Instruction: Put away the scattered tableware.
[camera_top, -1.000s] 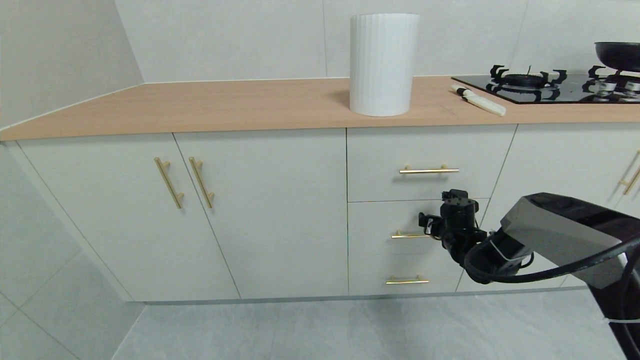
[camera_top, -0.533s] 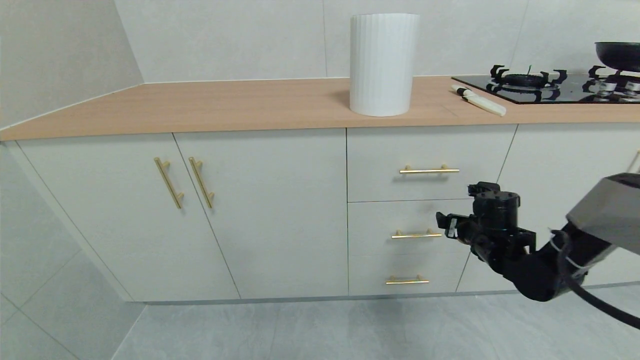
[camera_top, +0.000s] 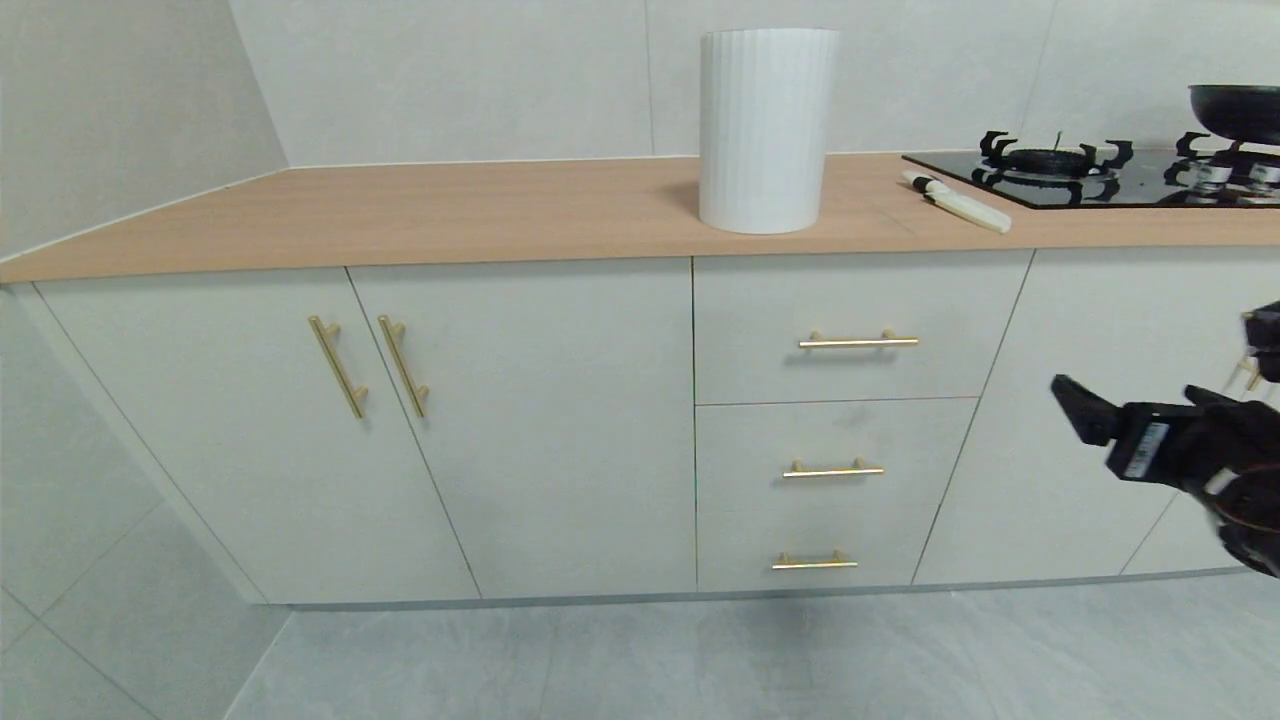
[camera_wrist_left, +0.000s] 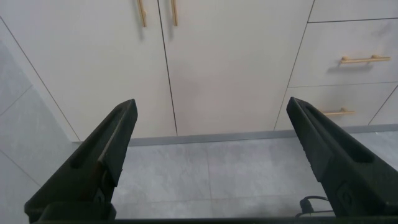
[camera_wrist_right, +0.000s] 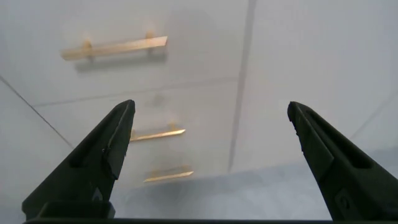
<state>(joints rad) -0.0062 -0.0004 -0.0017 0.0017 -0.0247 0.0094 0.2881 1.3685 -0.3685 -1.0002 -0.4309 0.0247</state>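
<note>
Beside the drawers (camera_top: 835, 440), your right gripper (camera_wrist_right: 209, 111) has its jaws wide apart, gripping nothing; your left gripper (camera_wrist_left: 209, 104) likewise, over the floor (camera_wrist_left: 205, 174).

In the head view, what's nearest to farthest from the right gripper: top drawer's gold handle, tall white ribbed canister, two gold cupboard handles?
1. Top drawer's gold handle, by right gripper.
2. White ribbed canister, on counter.
3. Gold cupboard handles, far left.

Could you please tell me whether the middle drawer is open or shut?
Shut: the middle drawer sits flush with the cabinet front, no gap showing.
</note>
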